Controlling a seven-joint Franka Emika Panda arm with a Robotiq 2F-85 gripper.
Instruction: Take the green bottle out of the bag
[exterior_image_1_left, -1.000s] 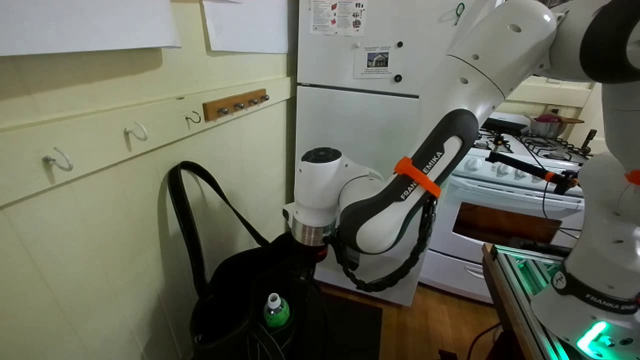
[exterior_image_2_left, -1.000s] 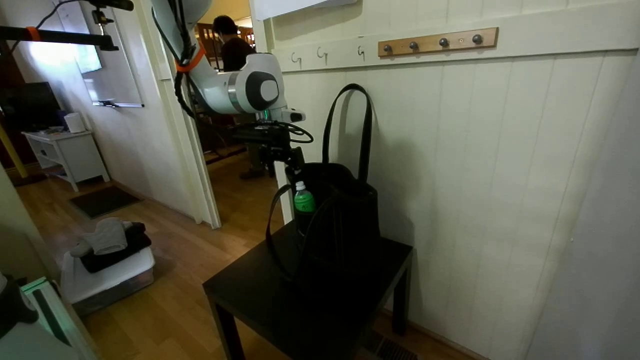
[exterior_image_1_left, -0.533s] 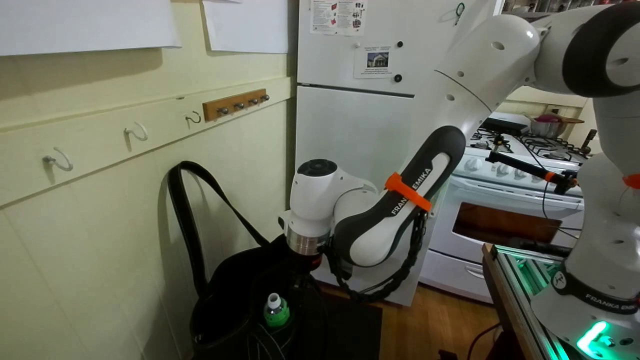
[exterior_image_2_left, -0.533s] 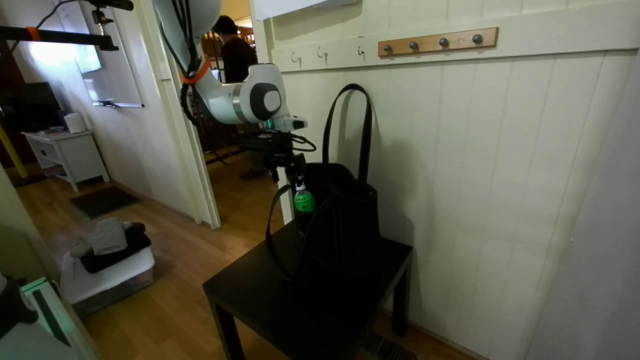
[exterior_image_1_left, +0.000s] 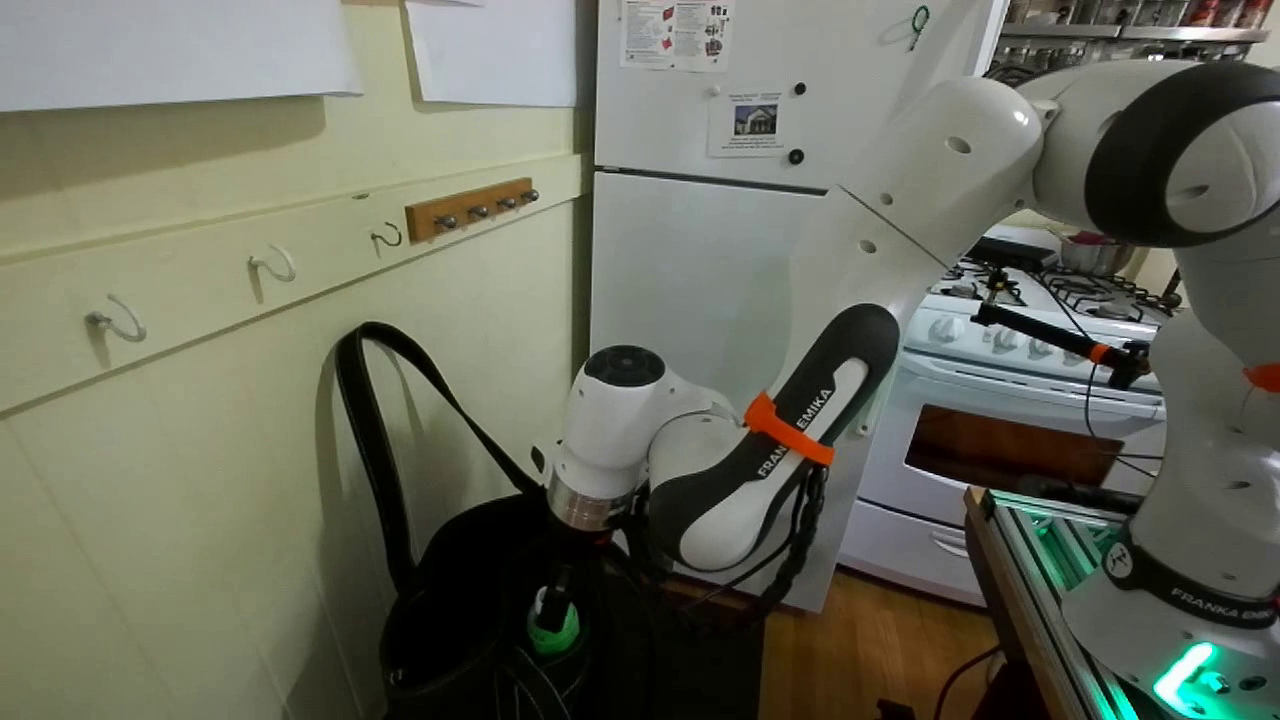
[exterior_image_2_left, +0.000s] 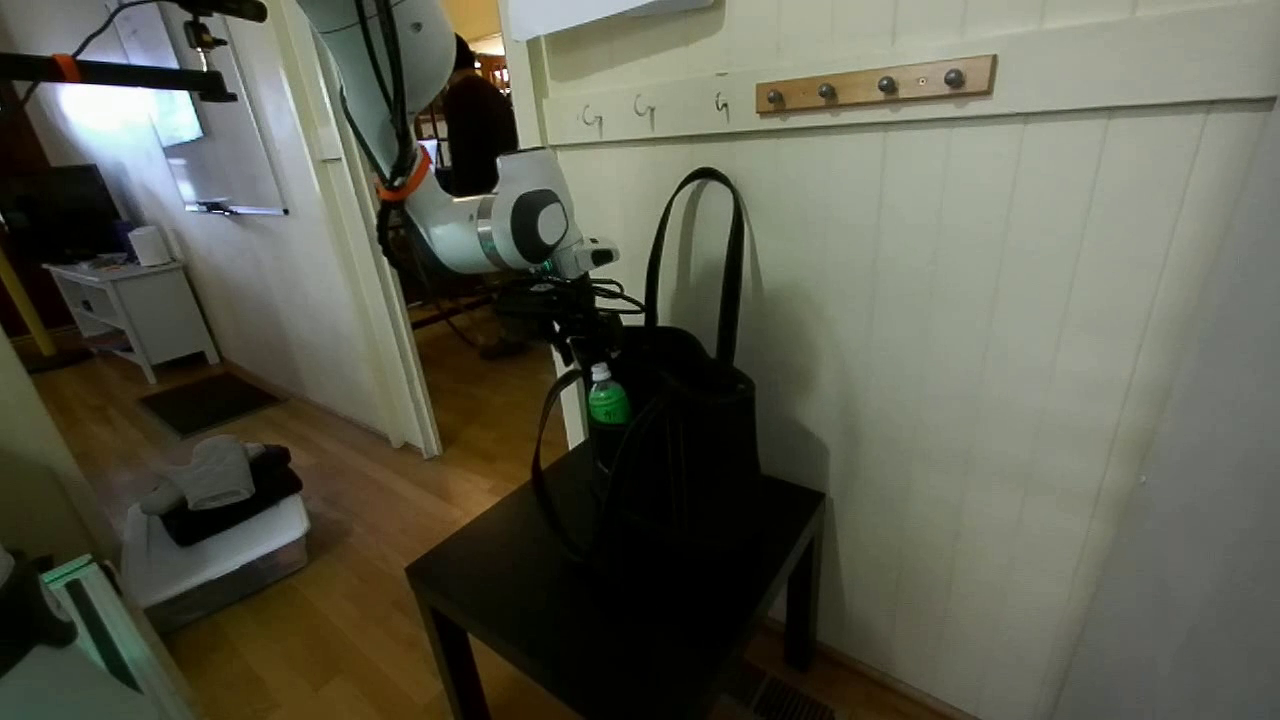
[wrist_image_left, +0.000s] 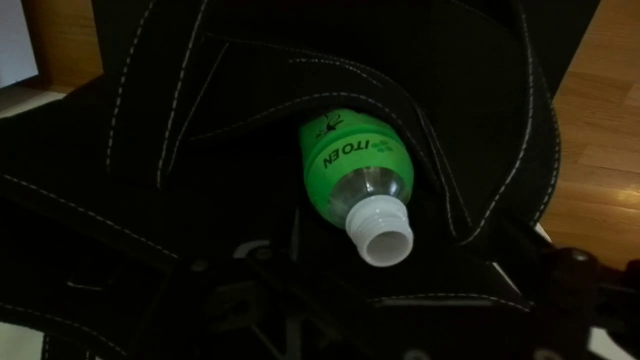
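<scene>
The green bottle (wrist_image_left: 357, 157) stands in a side pocket of the black bag (exterior_image_2_left: 700, 440). Its white threaded neck points up and shows an open mouth. It also shows in both exterior views (exterior_image_1_left: 560, 642) (exterior_image_2_left: 609, 405). My gripper (wrist_image_left: 417, 255) is open, its dark fingers wide apart on either side of the bottle neck and not touching it as far as I see. The gripper (exterior_image_2_left: 590, 345) hangs just above the bottle at the bag's rim. In an exterior view a dark finger covers part of the bottle neck. The bottle's lower part is hidden in the pocket.
The bag stands on a low black table (exterior_image_2_left: 500, 590) against the panelled wall (exterior_image_2_left: 950, 350). One long handle (exterior_image_2_left: 735, 260) loops upward by the wall; another (exterior_image_2_left: 540, 440) hangs at the bag's near side. A white fridge (exterior_image_1_left: 700, 270) stands behind the arm.
The arm has lowered and shifted toward the bag, bringing the gripper down to the bottle's neck. A finger now covers part of the neck in an exterior view. Bottle and bag have not moved.
</scene>
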